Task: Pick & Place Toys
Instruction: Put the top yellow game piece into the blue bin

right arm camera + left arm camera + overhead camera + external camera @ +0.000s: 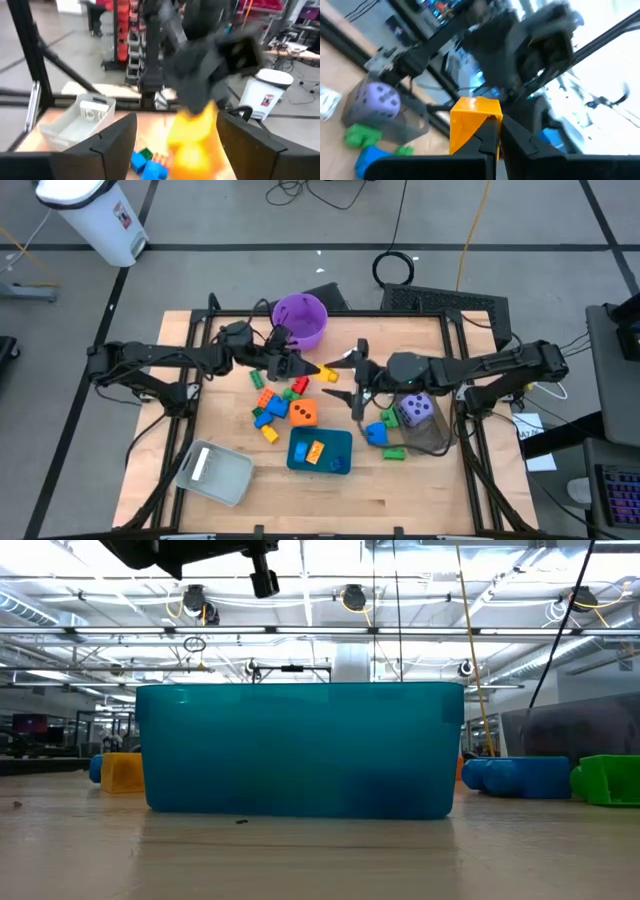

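My left gripper (312,370) holds a yellow brick (327,374) in the air over the middle of the table. In the left wrist view the brick (475,117) stands out beyond the fingertips. My right gripper (356,378) faces it from the table's right, open. In the right wrist view its two fingers (117,137) stand on either side of the blurred brick (195,135) and do not touch it. On the table lie an orange die (303,413), a purple die (417,411) and loose bricks (268,402). My left gripper pinches the yellow brick's near end (470,135) between its two fingers (487,137). The fingers come in about level from the table's left. The brick is lifted clear of the table, its far end pointing toward my right gripper.
A purple bucket (298,320) stands at the far middle. A teal tray (320,450) holding bricks sits in front, a grey tray (215,473) at the near left. A clear tray (430,435) holds the purple die. Blue (375,433) and green (393,452) bricks lie beside it.
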You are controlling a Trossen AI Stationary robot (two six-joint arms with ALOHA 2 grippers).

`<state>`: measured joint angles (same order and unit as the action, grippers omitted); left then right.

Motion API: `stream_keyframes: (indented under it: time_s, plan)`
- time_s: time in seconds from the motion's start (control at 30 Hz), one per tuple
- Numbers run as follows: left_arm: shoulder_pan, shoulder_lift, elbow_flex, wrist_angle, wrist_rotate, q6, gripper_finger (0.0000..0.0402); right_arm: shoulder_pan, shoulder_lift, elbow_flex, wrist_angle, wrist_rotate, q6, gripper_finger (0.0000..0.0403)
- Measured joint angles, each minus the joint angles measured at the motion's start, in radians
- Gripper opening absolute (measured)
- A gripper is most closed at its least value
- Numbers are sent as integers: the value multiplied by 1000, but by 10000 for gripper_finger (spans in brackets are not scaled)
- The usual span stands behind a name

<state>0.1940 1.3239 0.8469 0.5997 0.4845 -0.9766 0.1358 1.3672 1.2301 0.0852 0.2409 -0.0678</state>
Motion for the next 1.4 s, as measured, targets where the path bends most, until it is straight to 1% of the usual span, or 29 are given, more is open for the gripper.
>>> stream_keyframes:
  time_s: [0.07, 0.2, 0.3, 0.33, 0.47, 0.57, 0.63, 0.83, 0.93, 1.0, 1.13, 1.2, 1.33, 1.4]
  plan:
    - [-1, -1, -1, 18, 2, -9, 18, 7, 15, 0, 1, 22, -9, 276]
    - [-1, -1, -1, 30, -7, -12, 6, 12, 42, 0, 23, 94, -47, 281]
    - [-5, -1, -1, 31, -11, -16, 15, 12, 60, -1, 23, 150, -49, 277]
    - [-6, -1, -1, 31, -11, -17, 18, 12, 63, -1, 23, 153, -50, 275]
    - [-9, -1, -1, 26, -15, -18, 19, 12, 73, -1, 70, 153, -50, 257]
    - [-10, -1, -1, 26, -14, -17, 7, 12, 74, -1, 96, 154, -53, 234]
    - [-10, -1, -1, 25, -15, -17, 8, 12, 74, -1, 101, 154, -53, 215]
    - [-10, -1, -1, 31, -18, -20, 50, 9, 74, -1, 99, 153, -53, 154]
    - [-10, -1, -1, 42, -18, -21, 63, 9, 74, -1, 99, 154, -53, 134]
    - [-10, -1, -1, 53, -17, -22, 69, 9, 74, -1, 102, 155, -53, 129]
    - [-9, 1, -1, 90, -4, -24, 81, 9, 73, -1, 113, 158, -71, 133]
    - [-9, 1, -1, 120, -2, -24, 89, 9, 73, -1, 138, 177, -94, 134]
    - [-2, 0, -1, 179, 19, -24, 116, 8, 47, -2, 175, 191, -150, 132]
    - [0, -2, 1, 209, 23, -31, 133, 8, 25, -2, 184, 222, -172, 132]
